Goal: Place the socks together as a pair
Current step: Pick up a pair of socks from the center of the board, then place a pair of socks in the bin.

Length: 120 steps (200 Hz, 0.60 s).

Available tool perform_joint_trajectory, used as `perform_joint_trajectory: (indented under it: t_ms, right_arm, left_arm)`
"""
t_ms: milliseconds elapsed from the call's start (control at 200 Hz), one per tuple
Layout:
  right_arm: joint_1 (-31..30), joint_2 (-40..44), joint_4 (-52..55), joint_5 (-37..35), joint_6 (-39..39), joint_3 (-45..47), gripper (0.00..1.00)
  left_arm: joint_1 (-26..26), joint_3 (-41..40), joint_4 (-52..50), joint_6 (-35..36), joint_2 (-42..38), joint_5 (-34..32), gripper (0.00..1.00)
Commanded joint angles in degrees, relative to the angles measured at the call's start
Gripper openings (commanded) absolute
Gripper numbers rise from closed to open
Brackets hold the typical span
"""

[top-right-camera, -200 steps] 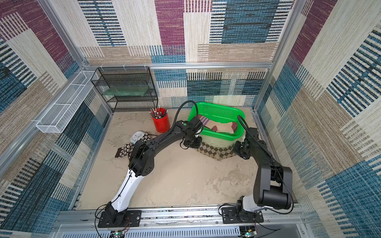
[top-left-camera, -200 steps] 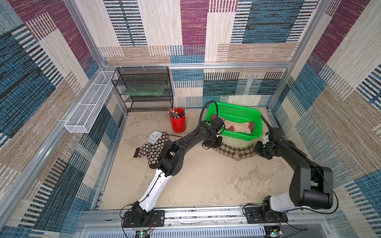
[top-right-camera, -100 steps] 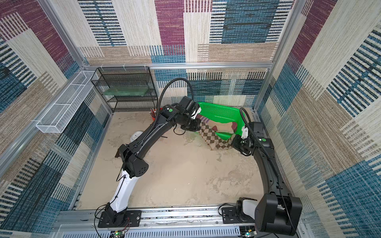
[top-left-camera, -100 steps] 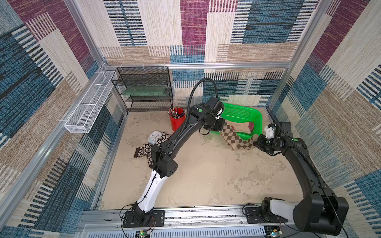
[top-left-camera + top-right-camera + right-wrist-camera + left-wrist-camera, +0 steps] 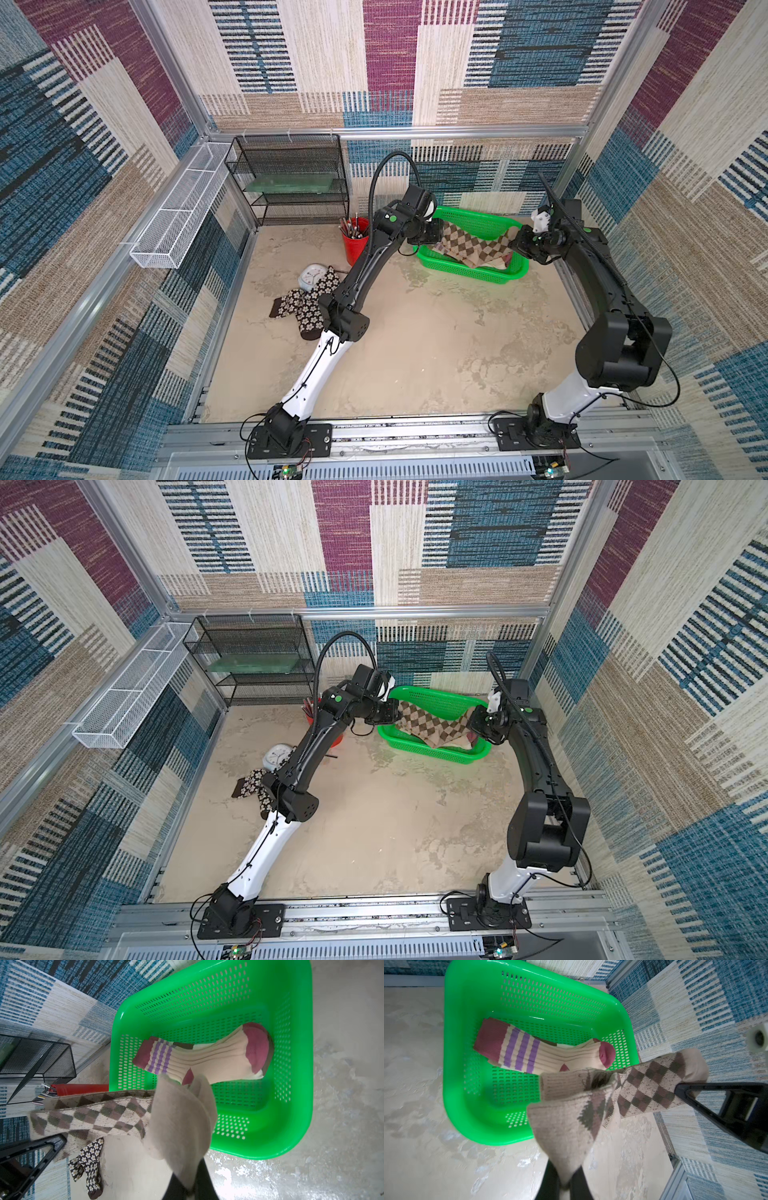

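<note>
A: Flowered socks lie on the desk. Left hand and right hand are both clamped on the argyle socks, stretched over the green basket.
B: Edge pinches — tension could pull one end free, dropping it onto the striped socks.

surface: mottled beige tabletop | landmark: green basket, on it by the back wall | red cup: just beside basket, left-arm side | wire shelf: beyond the cup from basket, against back wall | white clock: well apart from basket, same side, nearer the arm bases | flowered socks: farther still from basket, flat
</note>
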State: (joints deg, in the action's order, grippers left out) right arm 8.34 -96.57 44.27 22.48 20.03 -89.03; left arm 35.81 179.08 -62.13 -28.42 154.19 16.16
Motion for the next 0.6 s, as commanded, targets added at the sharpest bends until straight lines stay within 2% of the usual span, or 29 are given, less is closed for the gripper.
perform_joint_trajectory:
  t_ms: [0,280,411,596]
  right_arm:
    - [-0.2,-4.0,-3.3,-1.1,0.4,-2.6,0.0]
    - [-3.2,-14.5,-6.2,-0.8,0.3,-6.3,0.0]
    - [-6.5,-15.6,-5.0,-0.9,-1.4,-6.0,0.0]
    - [-9.6,-11.0,-5.9,0.6,-2.4,2.3,0.0]
  left_arm:
    - [-1.0,2.0,7.4,-3.4,2.2,0.0,0.0]
    - [-3.1,1.3,10.6,-3.0,5.4,-1.0,0.0]
    - [-3.3,2.0,4.0,1.1,6.5,0.2,0.0]
    - [-3.3,2.1,-7.1,5.6,4.6,0.5,0.0]
